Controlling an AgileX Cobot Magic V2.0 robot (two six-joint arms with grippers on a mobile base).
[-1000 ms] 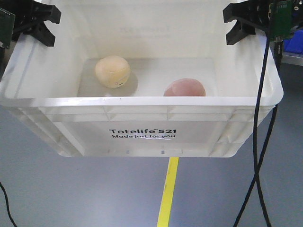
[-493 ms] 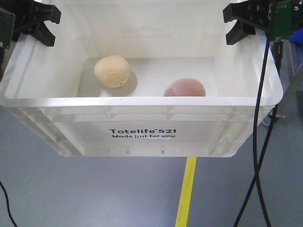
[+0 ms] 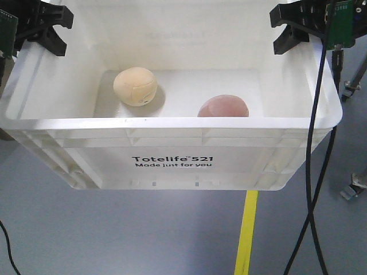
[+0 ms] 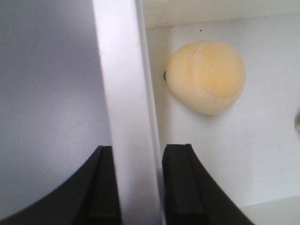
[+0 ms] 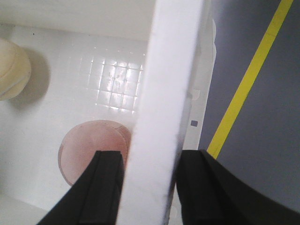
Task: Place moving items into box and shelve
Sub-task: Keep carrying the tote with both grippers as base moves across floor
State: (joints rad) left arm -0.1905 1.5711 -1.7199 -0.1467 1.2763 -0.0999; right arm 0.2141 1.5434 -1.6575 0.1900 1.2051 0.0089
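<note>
Since stripe (image 3: 246, 229) slid right | left end effector (image 4: 136, 151), right end effector (image 5: 152, 155) grip crate (image 3: 86, 123)

Crate (image 3: 172, 163) top's wide open! Cream ball (image 3: 135, 86) and pink ball (image 3: 223, 107) sit apart, bare bottom between them. Left gripper (image 4: 136, 187) and right gripper (image 5: 150, 187) straddle the side walls; black cables (image 3: 312, 132) hang past the right corner.

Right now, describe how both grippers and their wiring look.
The left gripper and right gripper are matte black with angular, forked bodies. In the wrist views their fingers are flat black pads with curved outer edges. A bare green circuit board sits beside each gripper's body. Thin black cables hang from the right side. No markings are legible.
</note>
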